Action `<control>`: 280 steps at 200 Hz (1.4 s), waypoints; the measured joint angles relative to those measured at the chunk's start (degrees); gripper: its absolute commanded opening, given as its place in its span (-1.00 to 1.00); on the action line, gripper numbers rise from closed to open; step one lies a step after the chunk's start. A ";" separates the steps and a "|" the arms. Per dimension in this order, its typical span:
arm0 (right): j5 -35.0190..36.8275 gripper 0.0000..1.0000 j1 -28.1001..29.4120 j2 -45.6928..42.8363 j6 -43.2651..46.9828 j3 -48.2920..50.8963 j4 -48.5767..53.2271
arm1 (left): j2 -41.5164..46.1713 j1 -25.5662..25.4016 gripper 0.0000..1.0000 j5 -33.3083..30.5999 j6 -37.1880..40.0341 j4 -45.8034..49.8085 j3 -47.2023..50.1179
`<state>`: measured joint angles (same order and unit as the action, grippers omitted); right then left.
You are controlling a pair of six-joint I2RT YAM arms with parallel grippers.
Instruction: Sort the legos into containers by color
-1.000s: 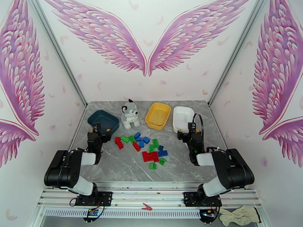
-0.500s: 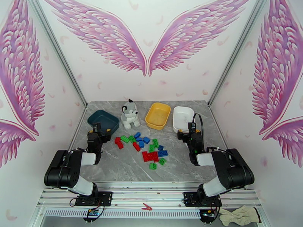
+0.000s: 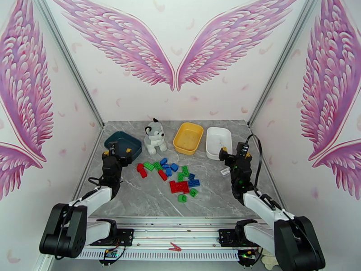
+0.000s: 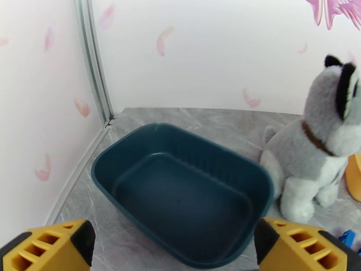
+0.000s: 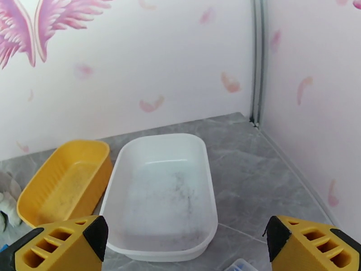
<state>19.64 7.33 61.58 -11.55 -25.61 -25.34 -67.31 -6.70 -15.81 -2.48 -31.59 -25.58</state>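
The grey marble desk [image 3: 149,202] carries everything. The left arm [image 3: 107,179] reaches toward the far left and the right arm [image 3: 241,181] toward the far right. Both sets of jaws are spread wide with nothing between them. Along the far side sit the teal tray [image 4: 149,132], the yellow tray [image 3: 188,136] and the white tray [image 5: 162,145], all bare inside, with a plush dog [image 3: 155,137] between teal and yellow. The legos [image 3: 173,175] lie loose mid-desk, between the arms and nearer than both sets of jaws, which face away toward the trays. The red legos [image 3: 141,170] at the pile's left edge are just right of the left jaws. I'd judge that arm the closer one, needing to turn inward and back.
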 measured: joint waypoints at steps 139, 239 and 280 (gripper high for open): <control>-22.32 0.91 0.07 -29.81 -19.41 -9.33 37.68 | 29.42 -5.16 0.97 10.64 -35.89 24.28 -9.57; -29.92 0.42 17.90 -0.09 -13.18 -19.45 46.51 | 19.45 -22.14 0.98 15.65 -34.62 21.35 -4.24; -24.65 0.25 23.93 14.86 -11.98 -26.16 48.52 | 6.36 -27.91 0.91 12.74 -32.52 22.45 -5.18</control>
<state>-5.02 31.27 76.44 -23.53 -51.77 23.18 -60.95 -34.61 -3.07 -35.00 -9.15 -30.76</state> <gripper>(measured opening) 0.641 0.979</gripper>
